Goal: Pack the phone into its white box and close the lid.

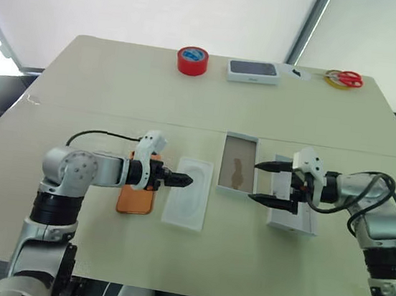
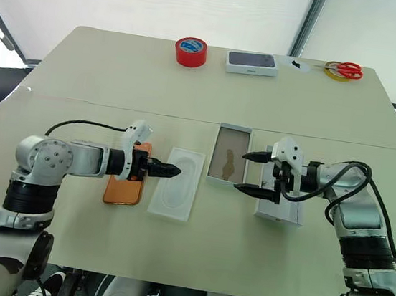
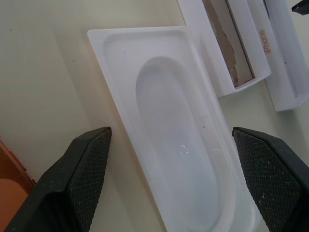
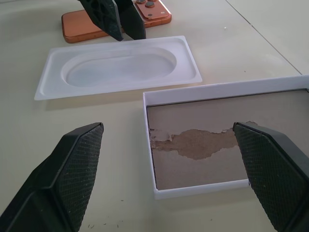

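While the phone (image 2: 123, 182) lies flat on the table (image 2: 205, 91) beside the white insert (image 2: 175, 192), left gripper (image 2: 168, 170) hovers over them, fingers apart, right gripper (image 2: 254, 173) spread wide by the white box (image 2: 228, 162), the lid (image 2: 280, 205) seemingly under it.

The phone (image 1: 136, 200) lies left of the table's (image 1: 118, 88) centre; the white box (image 1: 237, 164) sits mid-table, empty.

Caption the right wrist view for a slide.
Open right gripper hovers over the empty white box, with the white insert and orange phone beyond.
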Controlling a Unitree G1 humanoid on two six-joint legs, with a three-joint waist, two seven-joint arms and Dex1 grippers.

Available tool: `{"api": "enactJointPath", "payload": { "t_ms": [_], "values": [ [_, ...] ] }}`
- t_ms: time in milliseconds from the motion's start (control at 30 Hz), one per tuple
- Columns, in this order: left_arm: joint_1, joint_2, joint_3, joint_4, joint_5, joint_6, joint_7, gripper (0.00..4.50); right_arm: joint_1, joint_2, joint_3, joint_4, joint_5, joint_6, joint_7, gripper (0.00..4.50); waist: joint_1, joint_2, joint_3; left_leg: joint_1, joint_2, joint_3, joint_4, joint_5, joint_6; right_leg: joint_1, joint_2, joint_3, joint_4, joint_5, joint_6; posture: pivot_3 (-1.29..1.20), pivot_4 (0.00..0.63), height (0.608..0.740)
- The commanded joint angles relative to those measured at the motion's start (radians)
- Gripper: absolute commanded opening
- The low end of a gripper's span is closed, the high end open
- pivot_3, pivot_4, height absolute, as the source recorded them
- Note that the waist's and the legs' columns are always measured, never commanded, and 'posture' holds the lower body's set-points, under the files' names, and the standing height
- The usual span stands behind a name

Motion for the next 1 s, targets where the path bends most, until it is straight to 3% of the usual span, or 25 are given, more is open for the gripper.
{"api": "enactJointPath", "payload": {
  "t_ms": [33,133,200,300,433,467,1000],
  "values": [
    [-0.017,-0.044,0.026,0.015,0.023,0.076,0.037,4.23,-0.003,-0.004,-0.030,-0.031,0.012,-0.015,-0.011,4.47,0.003,0.000,0.000,0.000,0.000,0.000,0.000,0.000,0.000,0.000,0.000,0.000,0.000,0.000,0.000,0.00,0.150,0.740],
    [-0.011,-0.053,0.044,0.016,0.038,0.109,0.034,4.23,-0.004,-0.005,-0.029,-0.032,0.014,-0.016,-0.016,4.47,0.006,0.000,0.000,0.000,0.000,0.000,0.000,0.000,0.000,0.000,0.000,0.000,0.000,0.000,0.000,0.00,0.150,0.740],
    [0.005,-0.060,0.064,0.026,0.042,0.124,0.031,3.70,-0.007,-0.006,-0.031,-0.030,0.014,-0.018,-0.017,4.50,0.007,0.000,0.000,0.000,0.000,0.000,0.000,0.000,0.000,0.000,0.000,0.000,0.000,0.000,0.000,0.00,0.150,0.740],
    [0.018,-0.073,0.090,0.043,0.062,0.128,0.037,2.39,-0.008,-0.010,-0.033,-0.026,0.014,-0.021,-0.016,4.50,0.010,0.000,0.000,0.000,0.000,0.000,0.000,0.000,0.000,0.000,0.000,0.000,0.000,0.000,0.000,0.00,0.150,0.740],
    [0.033,-0.090,0.137,0.065,0.069,0.128,0.040,0.22,-0.007,-0.013,-0.033,-0.025,0.012,-0.024,-0.017,4.50,0.015,0.000,0.000,0.000,0.000,0.000,0.000,0.000,0.000,0.000,0.000,0.000,0.000,0.000,0.000,0.00,0.150,0.740],
    [0.035,-0.093,0.147,0.070,0.066,0.128,0.039,0.04,-0.008,-0.013,-0.033,-0.024,0.012,-0.025,-0.017,4.50,0.017,0.000,0.000,0.000,0.000,0.000,0.000,0.000,0.000,0.000,0.000,0.000,0.000,0.000,0.000,0.00,0.150,0.740],
    [0.032,-0.115,0.338,0.108,-0.044,0.128,0.116,0.04,0.006,0.046,0.034,-0.096,0.004,-0.016,-0.024,4.50,0.010,-0.001,0.000,0.000,0.000,0.000,0.000,0.000,-0.001,0.000,0.000,0.000,0.000,0.000,0.000,0.00,0.150,0.740]
  ]
}}
